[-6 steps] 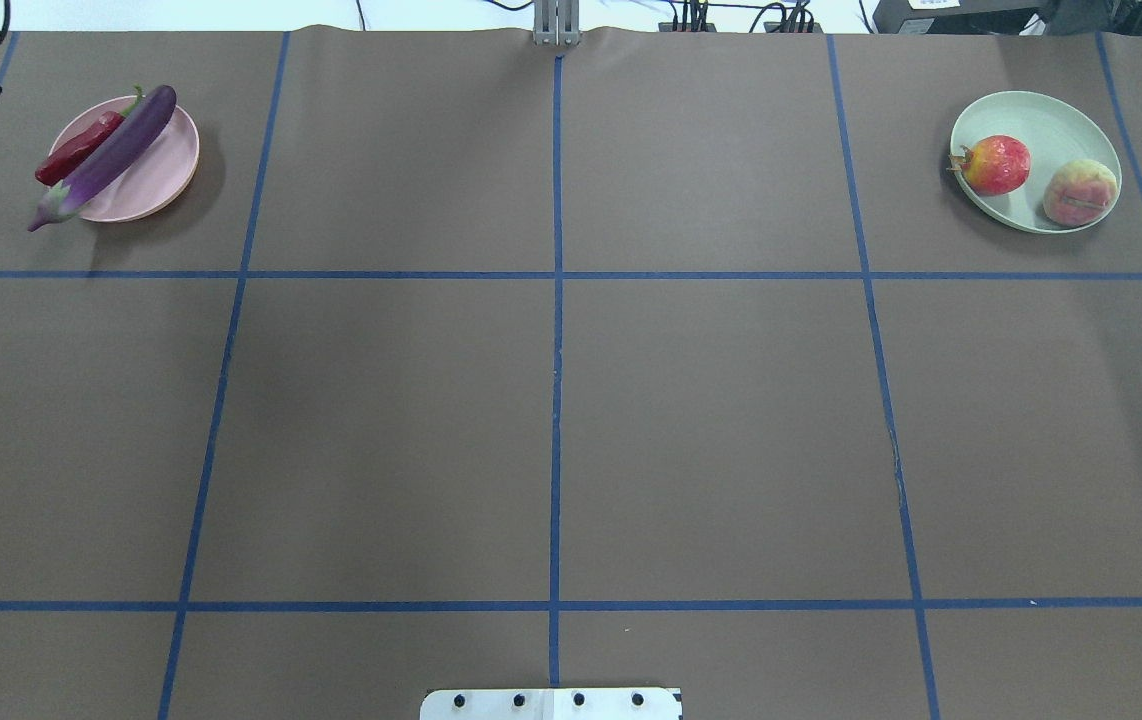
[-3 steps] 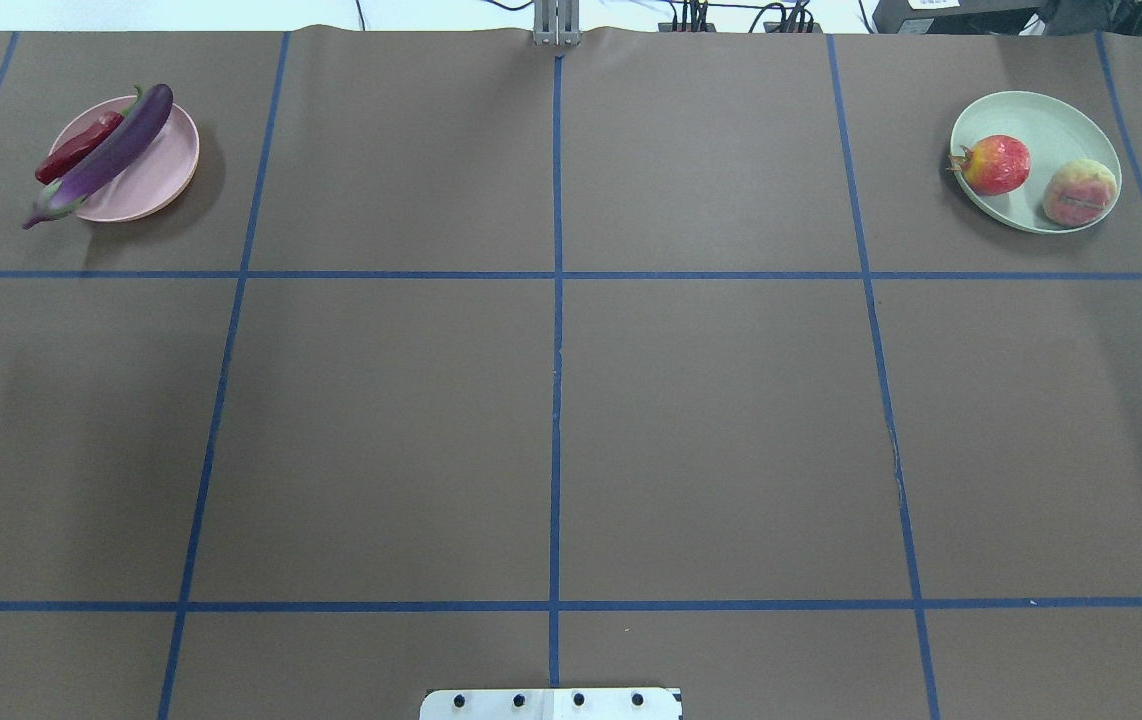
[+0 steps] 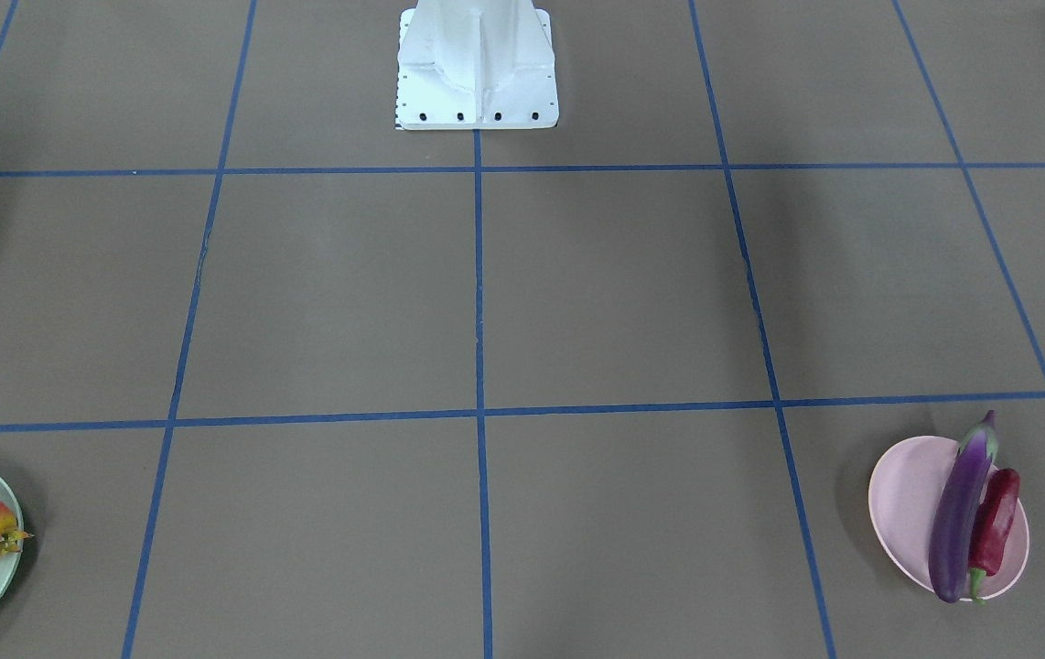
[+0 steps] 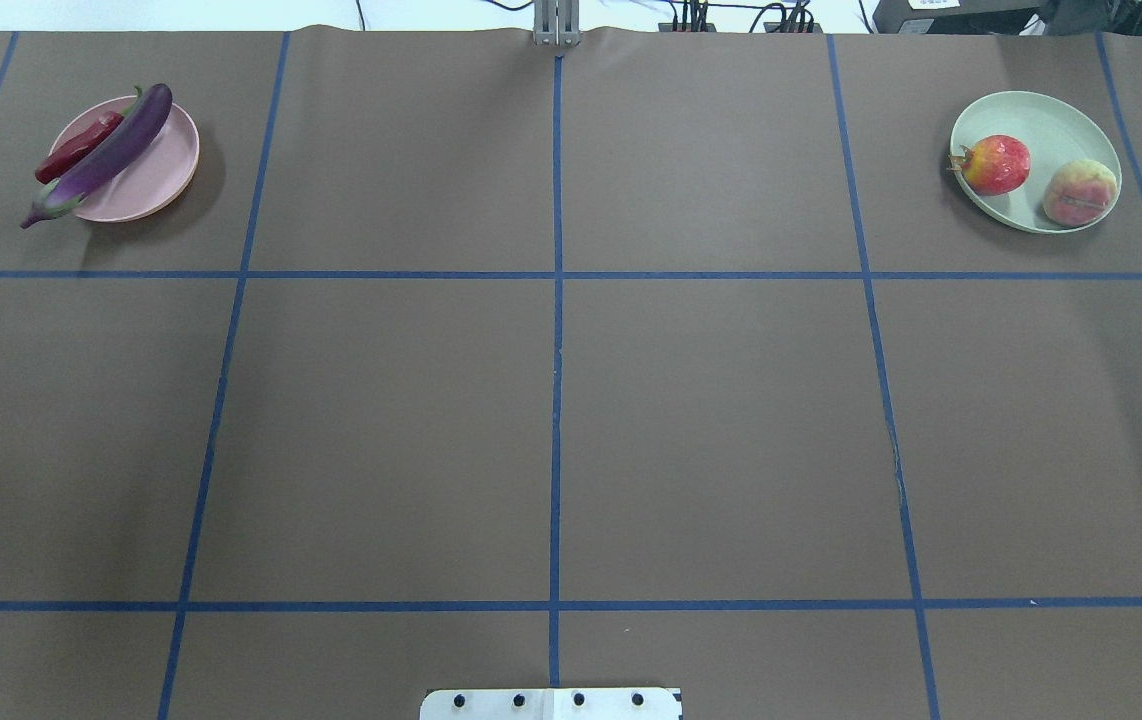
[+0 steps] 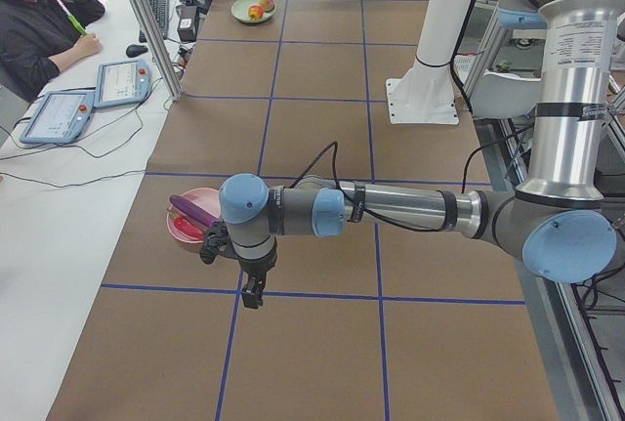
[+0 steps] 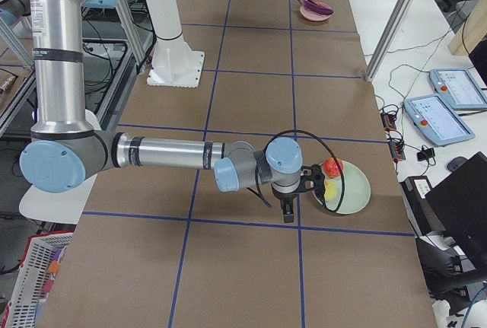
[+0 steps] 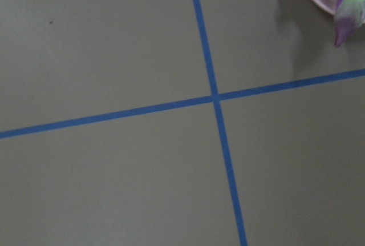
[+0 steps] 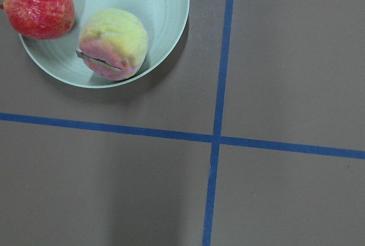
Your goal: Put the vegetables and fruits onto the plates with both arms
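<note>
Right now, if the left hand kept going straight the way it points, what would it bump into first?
Probably the bare brown table cover near a blue tape crossing: the left hand points straight down, and the pink plate lies off to one side.

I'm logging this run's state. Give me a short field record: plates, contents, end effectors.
Plate 1: pale pink round plate, holding long glossy purple eggplant and red chili
Plate 2: pale mint green round plate, holding round red-yellow fruit and yellow-pink peach
Left end effector: near pink plate; open or shut, cannot tell
Right end effector: near green plate; cannot tell
</note>
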You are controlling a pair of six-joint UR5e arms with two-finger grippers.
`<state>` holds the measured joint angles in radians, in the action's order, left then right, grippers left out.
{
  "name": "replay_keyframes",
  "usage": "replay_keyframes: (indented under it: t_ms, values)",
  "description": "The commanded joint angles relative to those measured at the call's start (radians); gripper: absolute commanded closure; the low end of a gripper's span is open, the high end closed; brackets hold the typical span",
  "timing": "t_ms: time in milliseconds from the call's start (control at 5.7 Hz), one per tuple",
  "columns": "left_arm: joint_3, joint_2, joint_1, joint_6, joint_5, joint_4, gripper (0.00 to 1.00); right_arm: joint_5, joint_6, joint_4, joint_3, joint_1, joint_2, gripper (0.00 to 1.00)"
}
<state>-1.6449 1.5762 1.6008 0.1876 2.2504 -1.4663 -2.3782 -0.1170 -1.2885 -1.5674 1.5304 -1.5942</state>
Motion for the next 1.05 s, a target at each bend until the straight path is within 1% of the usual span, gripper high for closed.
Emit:
replay_keyframes:
  t_ms: [0, 175, 351, 526, 701, 877]
  values:
    - [-0.024, -0.019, -0.004, -0.005, -0.008, 0.014, 0.00, 0.002, -0.001, 0.000, -0.006, -0.015, -0.016, 0.00]
    - [-0.033, -0.022, -0.004, -0.005, 0.018, 0.015, 0.00, 0.017, -0.001, -0.003, -0.008, -0.019, -0.021, 0.00]
    - [-0.035, -0.025, -0.001, -0.005, 0.103, 0.014, 0.00, 0.037, -0.001, -0.006, -0.013, -0.019, -0.023, 0.00]
    - [-0.039, -0.022, -0.001, -0.004, 0.132, 0.023, 0.00, 0.046, -0.001, -0.006, -0.013, -0.021, -0.026, 0.00]
    - [-0.044, -0.013, 0.002, -0.002, 0.133, 0.009, 0.00, 0.059, 0.002, -0.003, -0.013, -0.021, -0.030, 0.00]
    - [-0.053, -0.034, 0.005, 0.000, 0.129, 0.009, 0.00, 0.059, 0.000, -0.005, -0.014, -0.022, -0.033, 0.00]
